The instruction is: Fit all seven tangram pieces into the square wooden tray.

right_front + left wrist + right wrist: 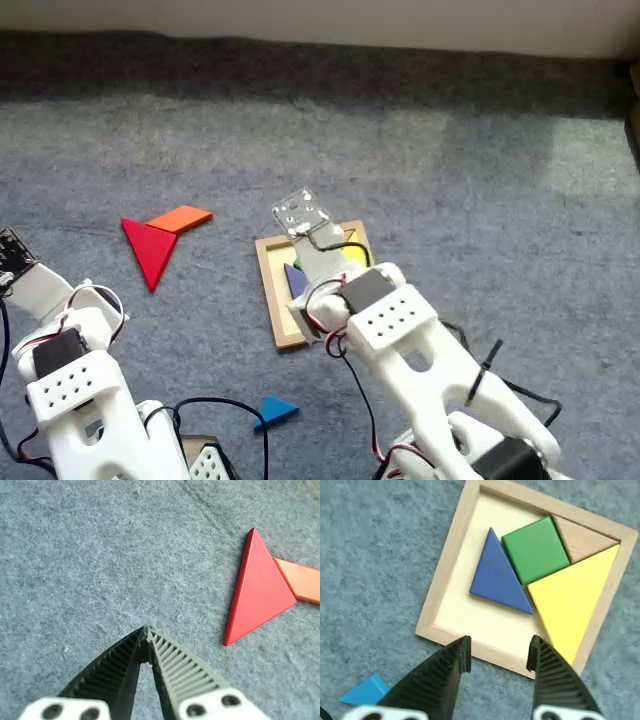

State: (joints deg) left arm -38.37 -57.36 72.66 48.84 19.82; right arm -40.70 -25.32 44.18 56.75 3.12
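A: The right end effector (500, 647) hung, fingers apart, over the rim of the tray (450, 555), roughly mid-surface. A low pass could knock the dark blue triangle (497, 577) askew.

B: The left end effector (146, 629), tips together, might only shove the red triangle (260, 590) toward the left edge.

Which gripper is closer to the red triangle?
The left. The left gripper is over the carpet close beside the red triangle, apart from it; the right gripper hangs over the edge of the wooden tray, farther away.
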